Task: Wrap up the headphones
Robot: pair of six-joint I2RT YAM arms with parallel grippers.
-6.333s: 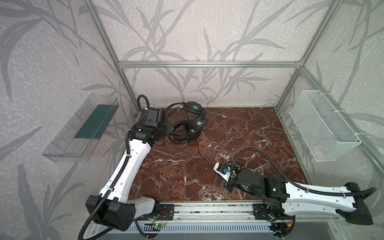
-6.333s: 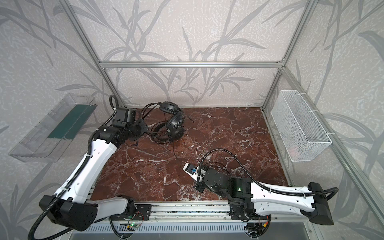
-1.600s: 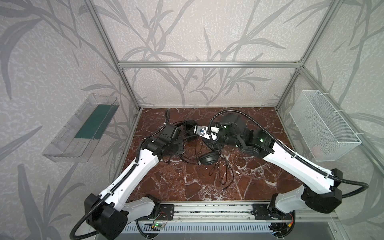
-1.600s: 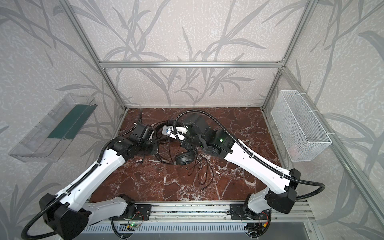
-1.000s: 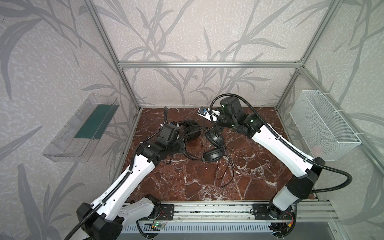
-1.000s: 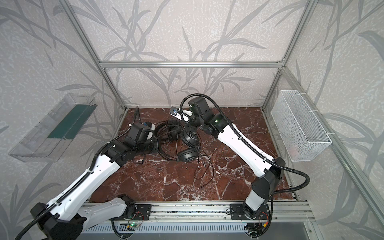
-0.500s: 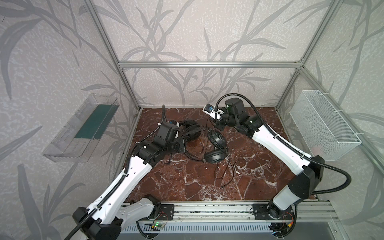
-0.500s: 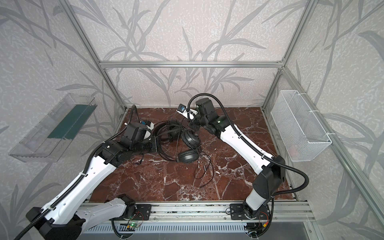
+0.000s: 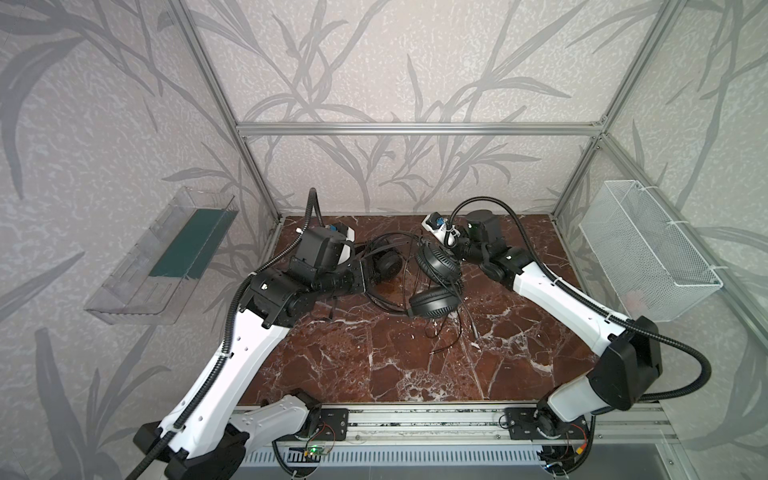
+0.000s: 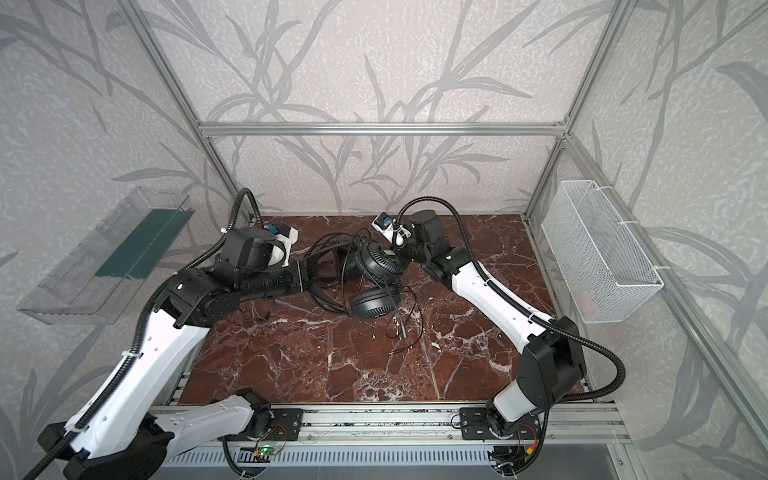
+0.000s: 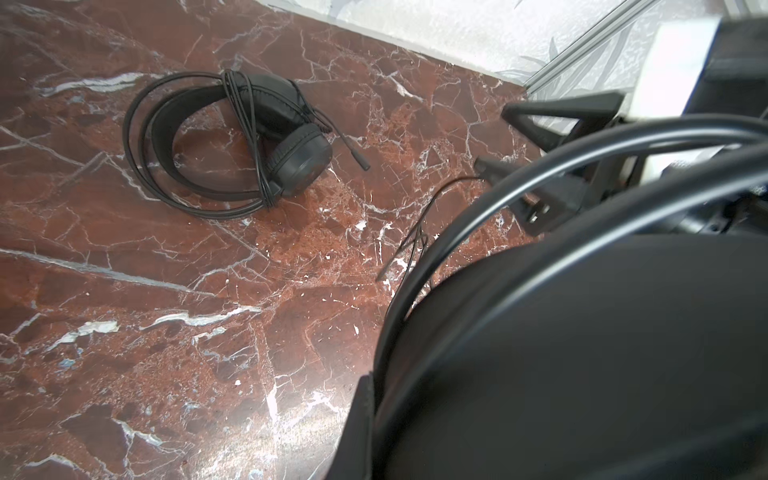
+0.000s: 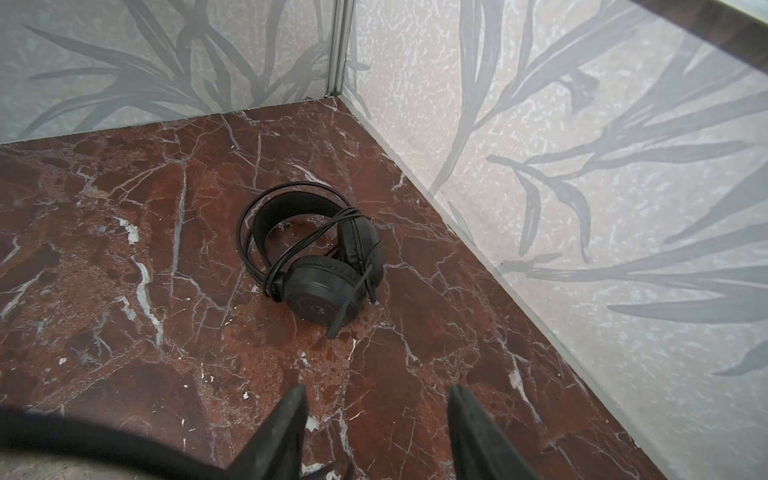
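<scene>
In both top views my left gripper (image 9: 368, 276) (image 10: 312, 286) is shut on the headband of black headphones (image 9: 436, 286) (image 10: 376, 282). Their earcups hang at mid-table, one above the other. Their thin cable (image 9: 457, 332) trails loose on the marble in front of them. In the left wrist view the headband (image 11: 582, 353) fills the near side and hides the jaws. My right gripper (image 9: 453, 249) (image 12: 376, 415) stands open and empty just behind the upper earcup. A second pair of headphones (image 11: 232, 141) (image 12: 316, 253), cable wound round it, lies on the floor by the back left corner.
A clear plastic tray (image 9: 166, 257) hangs on the left wall and a white wire basket (image 9: 648, 245) on the right wall. Aluminium frame posts and the back wall stand close behind both grippers. Bare marble (image 9: 374, 365) stretches toward the front rail.
My right gripper's jaws have opened over the last second and hold nothing now. It has moved to just behind the earcups. The left gripper keeps its hold on the headband.
</scene>
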